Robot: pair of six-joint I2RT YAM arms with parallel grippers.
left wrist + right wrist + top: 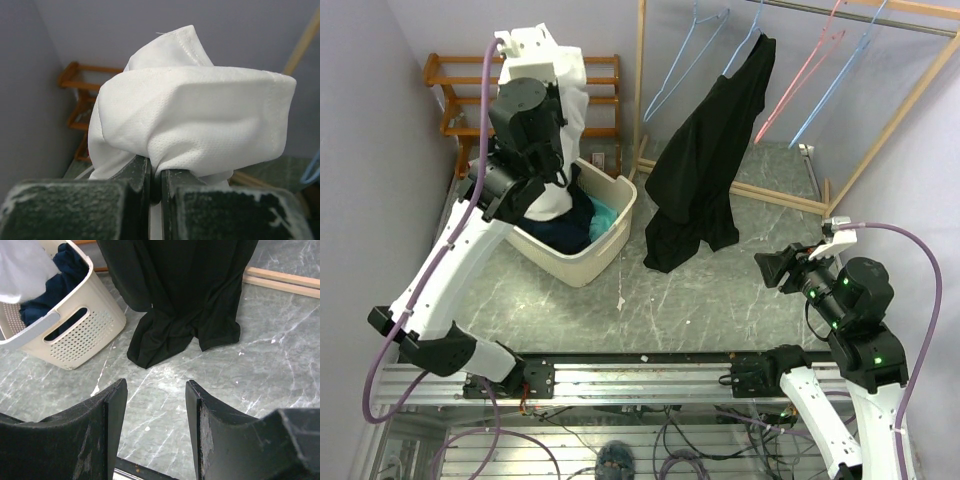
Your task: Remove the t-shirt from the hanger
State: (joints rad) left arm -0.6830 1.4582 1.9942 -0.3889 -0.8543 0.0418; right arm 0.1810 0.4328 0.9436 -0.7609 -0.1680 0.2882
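A black t-shirt hangs from a light blue hanger on the wooden rack, its hem touching the floor; it also shows in the right wrist view. My left gripper is shut on a white t-shirt, held high above the cream basket; the white cloth drapes down into the basket. My right gripper is open and empty, well above the floor to the right, pointing toward the black shirt.
The basket holds dark blue and teal clothes. Empty blue and pink hangers hang on the rack rail. The rack's wooden base beam lies on the floor. A wooden shelf stands at the back left.
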